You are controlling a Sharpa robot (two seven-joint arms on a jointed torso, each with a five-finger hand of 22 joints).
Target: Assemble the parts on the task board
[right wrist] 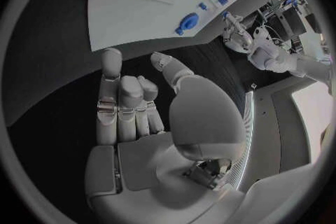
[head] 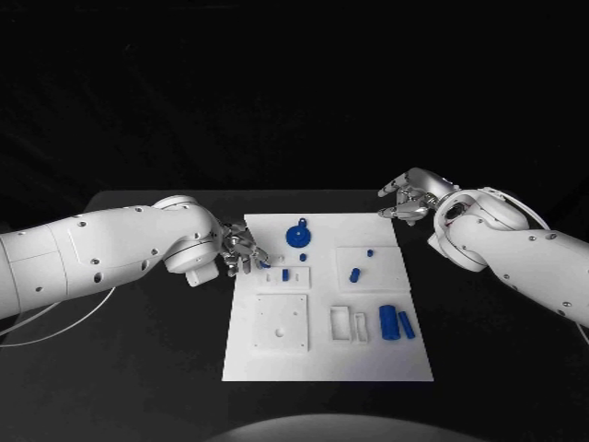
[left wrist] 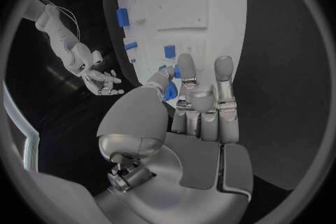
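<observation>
head: above, looking down | wrists: behind hands | shared: task board (head: 328, 322)

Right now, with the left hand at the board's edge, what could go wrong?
The left hand seems to pinch a small blue part at the left edge of the task board; a loose pinch could drop it onto the black table. Other small parts lie close beside the fingers and could get knocked. The right hand hangs off the board, too far to help.
</observation>
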